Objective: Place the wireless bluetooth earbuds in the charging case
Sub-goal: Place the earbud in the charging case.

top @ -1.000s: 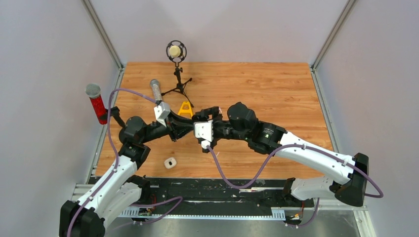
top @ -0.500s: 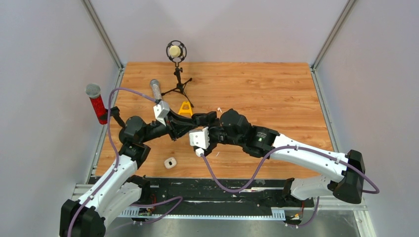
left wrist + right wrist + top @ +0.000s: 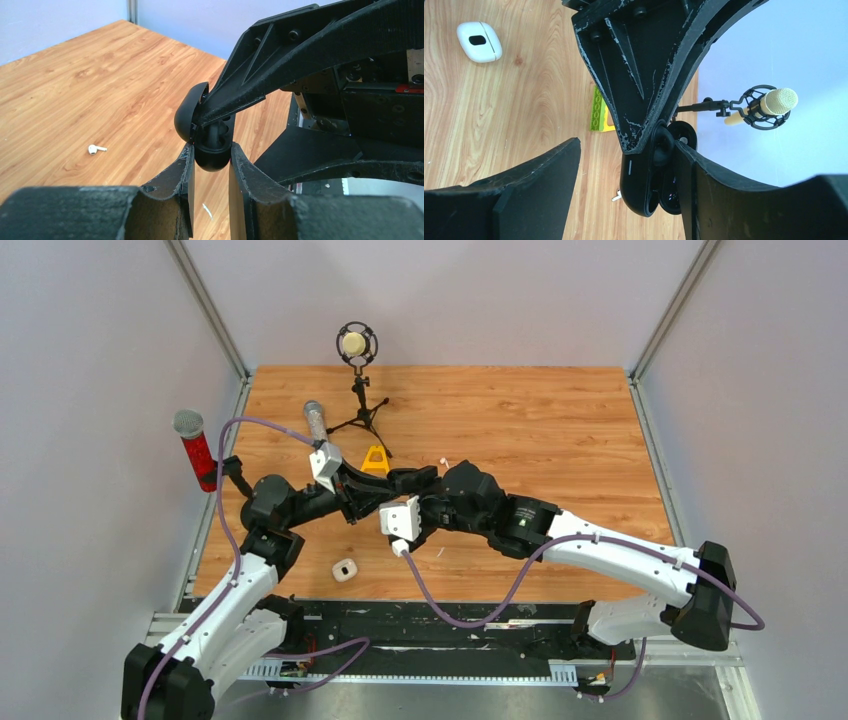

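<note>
The white charging case (image 3: 345, 569) lies on the wooden table near its front left, apart from both grippers; it also shows in the right wrist view (image 3: 479, 41), dark spot up. One white earbud (image 3: 443, 462) lies on the table behind the grippers and shows in both wrist views (image 3: 96, 148) (image 3: 616, 196). No other earbud is in view. My left gripper (image 3: 211, 150) (image 3: 393, 488) is shut on a small black oval object (image 3: 210, 142) with its hinged lid open, held above the table. My right gripper (image 3: 626, 145) (image 3: 422, 492) is open around that object (image 3: 659, 172), one finger beside it.
A yellow-green brick (image 3: 375, 460) (image 3: 599, 110) stands just behind the left gripper. A microphone on a small tripod (image 3: 356, 350) stands at the back. A silver microphone (image 3: 316, 422) and a red one (image 3: 195, 450) are at the left.
My right arm has turned and dipped a little, partly closing its gripper around the black object in my left gripper. The white earbud behind it has come into sight. The left arm has held still.
</note>
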